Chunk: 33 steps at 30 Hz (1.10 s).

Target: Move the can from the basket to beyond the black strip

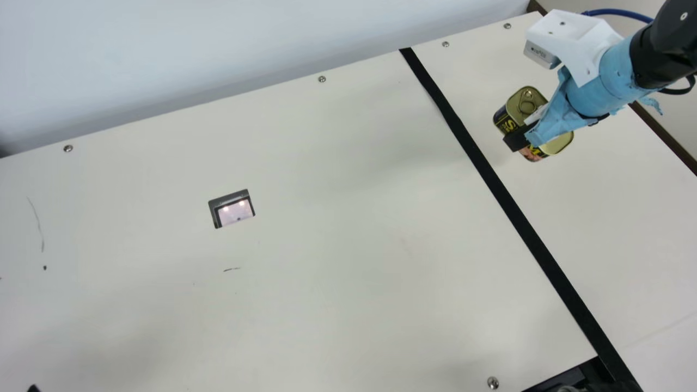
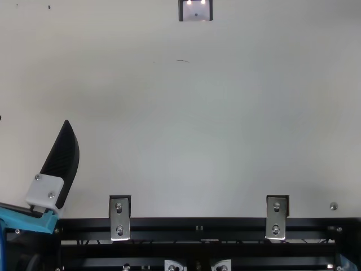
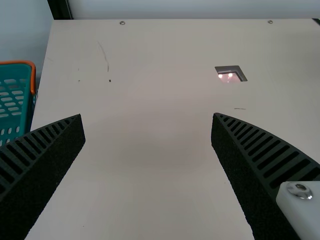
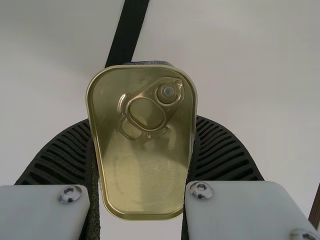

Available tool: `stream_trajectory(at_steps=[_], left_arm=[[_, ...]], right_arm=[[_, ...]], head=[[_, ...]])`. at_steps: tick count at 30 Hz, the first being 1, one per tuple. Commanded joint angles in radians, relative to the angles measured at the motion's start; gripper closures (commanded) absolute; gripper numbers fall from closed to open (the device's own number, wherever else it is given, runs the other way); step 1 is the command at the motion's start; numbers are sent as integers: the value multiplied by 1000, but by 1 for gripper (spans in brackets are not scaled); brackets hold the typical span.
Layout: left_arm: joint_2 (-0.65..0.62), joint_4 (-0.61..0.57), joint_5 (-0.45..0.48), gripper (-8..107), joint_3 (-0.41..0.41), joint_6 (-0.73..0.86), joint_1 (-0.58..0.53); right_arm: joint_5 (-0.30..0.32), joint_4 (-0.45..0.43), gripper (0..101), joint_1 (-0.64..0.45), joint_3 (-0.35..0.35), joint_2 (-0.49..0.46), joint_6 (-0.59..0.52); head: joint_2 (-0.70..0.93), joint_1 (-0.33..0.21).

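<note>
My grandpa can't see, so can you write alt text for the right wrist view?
The right gripper holds a gold can between its ribbed black jaws. The can's pull tab faces the viewer. Behind the can, a black strip crosses part of the pale table.

To the right of the black strip point(image 1: 493, 177), the right gripper point(image 1: 524, 136) holds the can point(image 1: 507, 123) — its lid point(image 1: 526, 102) with the pull ring is visible. On the strip's left side, the cream table point(image 1: 337, 228) has one small rectangular opening point(image 1: 234, 210) — screws point(image 1: 322, 79) are on both sides.
</note>
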Motion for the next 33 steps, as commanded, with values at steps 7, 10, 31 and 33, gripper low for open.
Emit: stream_trajectory(at_steps=[7, 10, 31, 33], left_arm=[[0, 0, 0, 9, 0, 0, 0], [0, 0, 0, 9, 0, 0, 0], [0, 0, 0, 9, 0, 0, 0], [0, 0, 0, 9, 0, 0, 0]], right_arm=[[-19, -39, 101, -4, 30, 12, 48], [-33, -56, 101, -11, 44, 16, 65], [-173, -44, 0, -64, 136, 36, 102], [-175, -22, 0, -61, 127, 29, 94]], head=[[-10, -30], [-10, -30], [-10, -30], [-10, -30]])
